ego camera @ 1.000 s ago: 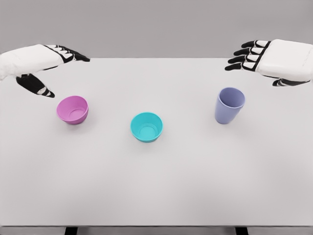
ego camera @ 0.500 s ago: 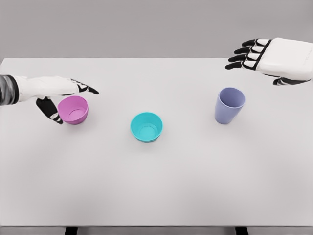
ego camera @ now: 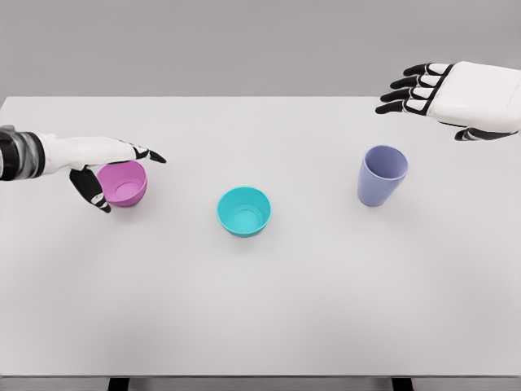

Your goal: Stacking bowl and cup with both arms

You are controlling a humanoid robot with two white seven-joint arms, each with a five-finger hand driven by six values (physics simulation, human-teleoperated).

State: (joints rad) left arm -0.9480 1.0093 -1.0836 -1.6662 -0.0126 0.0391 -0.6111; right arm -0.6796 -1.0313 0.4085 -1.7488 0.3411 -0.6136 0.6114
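Left hand (ego camera: 96, 159) spread open around the small pink plastic bowl (ego camera: 122, 182) on the white table (ego camera: 260, 309), not gripping, teal round bowl (ego camera: 244, 211) at centre, lavender plastic cup (ego camera: 381, 175) right, right hand (ego camera: 456, 96) open above it

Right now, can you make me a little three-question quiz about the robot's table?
1. True or false: the pink bowl sits inside the teal bowl.
2. Which hand is by the pink bowl? A) left hand B) right hand
3. Fill in: the tall container on the white table is the ____ cup.

Key: 1 false, they stand apart. 2 A. 3 purple.
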